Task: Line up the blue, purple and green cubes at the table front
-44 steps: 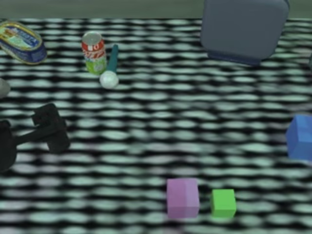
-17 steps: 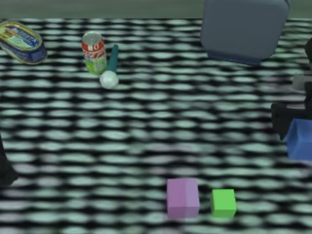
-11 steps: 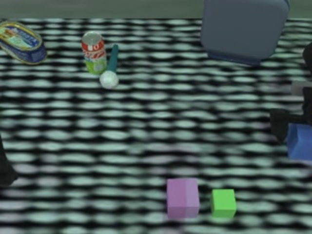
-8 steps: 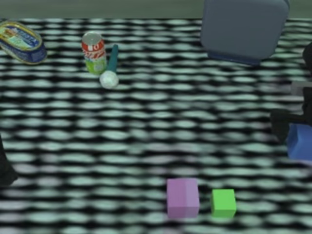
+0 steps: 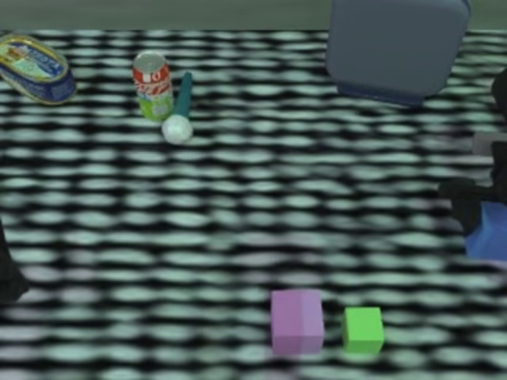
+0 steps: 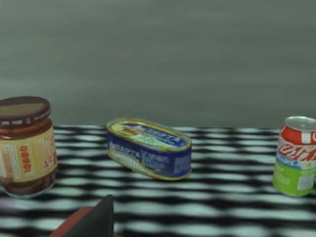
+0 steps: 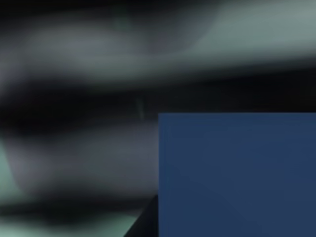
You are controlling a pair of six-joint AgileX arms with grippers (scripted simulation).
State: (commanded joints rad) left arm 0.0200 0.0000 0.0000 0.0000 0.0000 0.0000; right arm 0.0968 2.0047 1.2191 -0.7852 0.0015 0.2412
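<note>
1. Top view: I take the purple cube [image 5: 297,321] as my landmark. The green cube [image 5: 364,329] sits just to its right, apart from it by a narrow gap, both near the table front [image 5: 158,348]. The blue cube [image 5: 488,231] is well to the right of the purple cube and farther back, cut by the picture's right edge. My right gripper [image 5: 475,207] is down over the blue cube, covering its upper-left part; I cannot tell from here whether its claw is spread or pinching. Compared with the frame 2.6 seconds back, when no arm was there, the dark gripper now overlaps the blue cube, and more of the cube is hidden than half a second ago. The purple and green cubes have not moved.

2. Left wrist view: my left arm [image 5: 8,273] is parked far left of the purple cube. It has pulled back toward the edge since the earliest frame. I see a tin [image 6: 149,147], a jar [image 6: 24,145] and a soda can [image 6: 295,155]; its claw state I cannot tell.

3. Right wrist view: the blue cube [image 7: 237,173] fills the lower part, very close. To do this well, I would centre the fingers on opposite flat faces before closing, then lift straight.
</note>
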